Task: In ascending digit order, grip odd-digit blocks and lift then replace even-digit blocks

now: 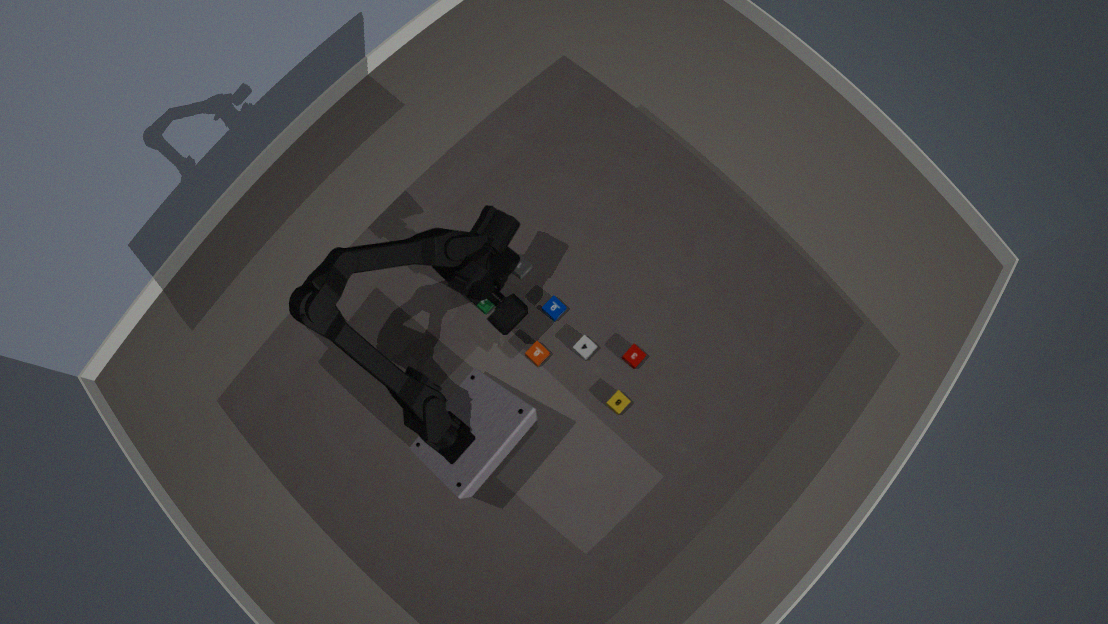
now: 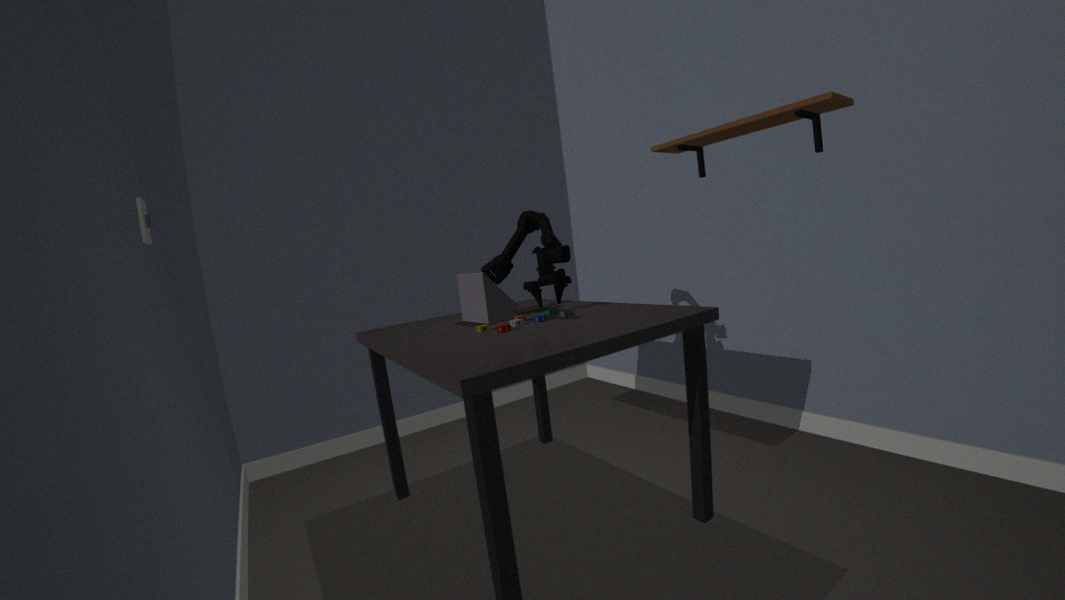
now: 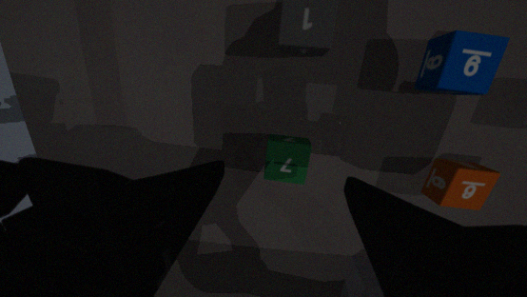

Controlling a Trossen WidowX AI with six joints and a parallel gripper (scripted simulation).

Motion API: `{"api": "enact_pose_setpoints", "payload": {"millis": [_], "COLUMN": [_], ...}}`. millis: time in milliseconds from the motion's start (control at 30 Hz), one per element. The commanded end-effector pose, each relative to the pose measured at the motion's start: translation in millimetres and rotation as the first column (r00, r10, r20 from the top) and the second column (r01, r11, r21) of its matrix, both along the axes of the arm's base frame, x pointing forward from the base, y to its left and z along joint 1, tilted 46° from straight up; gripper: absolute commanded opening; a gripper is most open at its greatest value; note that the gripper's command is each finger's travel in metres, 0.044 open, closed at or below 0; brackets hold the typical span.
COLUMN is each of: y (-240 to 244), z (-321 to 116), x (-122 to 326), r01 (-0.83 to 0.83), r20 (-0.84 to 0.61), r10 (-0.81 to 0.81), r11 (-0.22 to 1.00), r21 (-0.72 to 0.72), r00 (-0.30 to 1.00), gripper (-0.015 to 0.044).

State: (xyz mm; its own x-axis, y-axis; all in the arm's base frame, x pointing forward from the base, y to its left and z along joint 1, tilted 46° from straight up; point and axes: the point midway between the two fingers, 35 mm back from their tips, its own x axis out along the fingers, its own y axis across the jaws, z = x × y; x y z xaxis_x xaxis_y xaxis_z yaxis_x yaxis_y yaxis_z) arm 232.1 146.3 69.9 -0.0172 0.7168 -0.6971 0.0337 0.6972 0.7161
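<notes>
My gripper (image 2: 550, 304) (image 3: 283, 175) is open and empty, above the green 7 block (image 1: 485, 306) (image 2: 550, 312) (image 3: 287, 173), which shows between and beyond the fingertips in the wrist view. The dark grey 1 block (image 1: 524, 268) (image 2: 565, 313) (image 3: 308, 30) lies beyond it. The blue 9 block (image 1: 554, 308) (image 2: 540, 317) (image 3: 454, 76) and orange 6 block (image 1: 538, 354) (image 2: 519, 317) (image 3: 461, 178) lie right of the fingers' gap in the wrist view. The white 4 block (image 1: 585, 347) (image 2: 515, 323), red 3 block (image 1: 635, 356) (image 2: 504, 328) and yellow 8 block (image 1: 618, 402) (image 2: 482, 328) are farther off.
The arm's pale base block (image 1: 496, 418) (image 2: 474, 298) stands on the table (image 1: 721, 310) (image 2: 596, 328). The arm arches from it to the gripper. A wooden shelf (image 2: 753, 122) is on the wall, away from the table.
</notes>
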Motion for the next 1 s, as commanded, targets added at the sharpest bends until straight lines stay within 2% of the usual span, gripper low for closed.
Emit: {"api": "enact_pose_setpoints", "payload": {"millis": [0,467,800,833,967], "y": [4.8,19.1,19.1,19.1,19.1], "z": [-5.1,-18.3,-18.3,-18.3,-18.3], "x": [-0.7,-2.0,-2.0,-2.0,-2.0], "r01": [0.004,0.004,0.004,0.004,0.004], "r20": [-0.008,-0.008,-0.008,-0.008,-0.008], "r10": [-0.004,-0.004,-0.004,-0.004,-0.004], "r11": [1.0,1.0,1.0,1.0,1.0], "r21": [0.001,0.004,0.004,0.004,0.004], "r00": [1.0,1.0,1.0,1.0,1.0], "gripper": [0.04,0.04,0.0138,0.012,0.012]}}
